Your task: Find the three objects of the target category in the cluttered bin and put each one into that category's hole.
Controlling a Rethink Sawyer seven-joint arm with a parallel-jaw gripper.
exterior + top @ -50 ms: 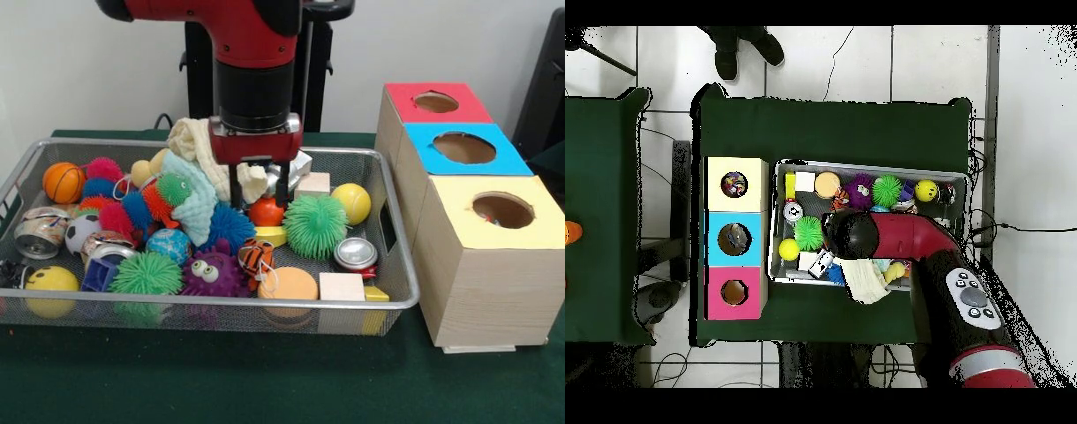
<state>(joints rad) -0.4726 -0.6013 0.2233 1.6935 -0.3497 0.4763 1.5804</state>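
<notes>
Fingers of my gripper (259,190) hang down into the wire bin (399,265), standing apart, with a pale cloth scrap (253,181) lying in the bin behind them. Just below their tips sits a small orange ball (266,212), and I cannot tell if they touch it. A cream knitted cloth (196,141) bunches at the back of the bin beside my wrist, with a pale green cloth (196,199) draped under it.

To one side of the tips lies a green spiky ball (315,225), and past it a yellow ball (353,202). A wooden cube (312,185) rests behind them. Nearer the front rim lie a can (356,253), a wooden disc (288,284), a wooden block (342,287), a purple spiky toy with eyes (212,272) and another green spiky ball (145,274). At the bin's far end are a small basketball (64,181), a yellow smiley ball (51,280) and a drink can (38,231).

Beside the bin stand three wooden boxes in a row, each with a round hole on top: red (436,102), blue (464,147) and yellow (502,210). From overhead my arm (910,235) reaches across the bin, and something dark lies inside the blue box's hole (734,238).
</notes>
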